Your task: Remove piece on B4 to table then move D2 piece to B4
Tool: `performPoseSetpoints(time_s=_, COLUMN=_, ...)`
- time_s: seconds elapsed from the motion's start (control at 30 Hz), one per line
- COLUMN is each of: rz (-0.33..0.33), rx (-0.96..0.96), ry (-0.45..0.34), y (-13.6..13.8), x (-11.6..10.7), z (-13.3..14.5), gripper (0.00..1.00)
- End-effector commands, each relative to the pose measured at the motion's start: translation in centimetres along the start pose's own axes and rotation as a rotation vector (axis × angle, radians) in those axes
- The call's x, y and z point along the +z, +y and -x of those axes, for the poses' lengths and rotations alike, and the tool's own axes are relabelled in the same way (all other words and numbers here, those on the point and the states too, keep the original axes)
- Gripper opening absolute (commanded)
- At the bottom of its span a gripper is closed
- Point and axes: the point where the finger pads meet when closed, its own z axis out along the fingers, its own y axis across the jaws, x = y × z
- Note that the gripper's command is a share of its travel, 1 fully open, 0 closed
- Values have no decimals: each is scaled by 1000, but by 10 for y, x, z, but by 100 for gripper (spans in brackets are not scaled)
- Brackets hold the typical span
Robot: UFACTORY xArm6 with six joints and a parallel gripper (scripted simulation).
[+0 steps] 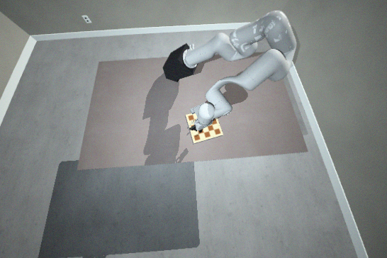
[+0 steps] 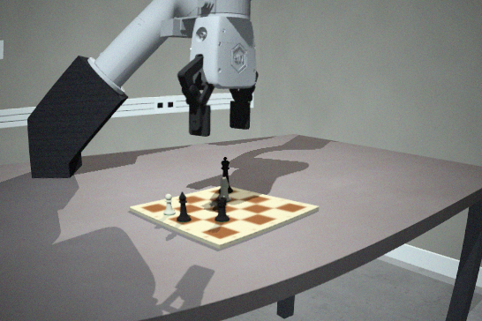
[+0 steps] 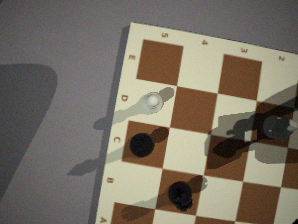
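The black piece on B4 stands upright on a brown square of the board, one square in from the edge by the 5 file and one row up from the A edge. C4, B5 and B3, the squares around it, carry only shadow, so there is room on three sides. Its nearest neighbour is the black piece on C5, diagonally beside it, and the white pawn stands on D5 just past that, both along the board's 5-file edge. The grey piece on D2 stands well apart from B4, toward the 2 file, under a heavy shadow, with D3 and C3 between the two bare of pieces. The gripper hangs high above the board with its fingers spread wide and nothing between them. The exterior view shows this gap between gripper and pieces, which the wrist view does not. It also shows a tall black piece at the board's far side that lies outside the wrist view. Only the wrist view gives the letters and numbers on the board's rim. The table runs wide past every edge of the board. In the top view the arm's wrist covers part of the board and hides the pieces.
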Motion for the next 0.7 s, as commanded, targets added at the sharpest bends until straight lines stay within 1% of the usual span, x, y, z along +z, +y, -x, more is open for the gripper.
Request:
performPoseSetpoints(time_s=0.0, rz=-2, rx=-279, ry=-21, y=-1, x=9, z=2, gripper=100)
performPoseSetpoints(time_s=0.23, rz=-7, rx=-548, ry=-6, y=0, x=21, z=2, gripper=100)
performPoseSetpoints(time_s=0.47, rz=-8, rx=-834, ry=-5, y=0, x=25, z=2, gripper=100)
performPoseSetpoints(time_s=0.53, rz=-8, rx=-834, ry=-5, y=0, x=25, z=2, gripper=100)
performPoseSetpoints(time_s=0.57, rz=-9, rx=-952, ry=-16, y=0, x=25, z=2, gripper=100)
performPoseSetpoints(time_s=0.6, rz=-9, rx=-986, ry=-21, y=0, x=25, z=2, gripper=39)
performPoseSetpoints(time_s=0.67, rz=-10, rx=-1040, ry=-32, y=0, x=25, z=2, gripper=39)
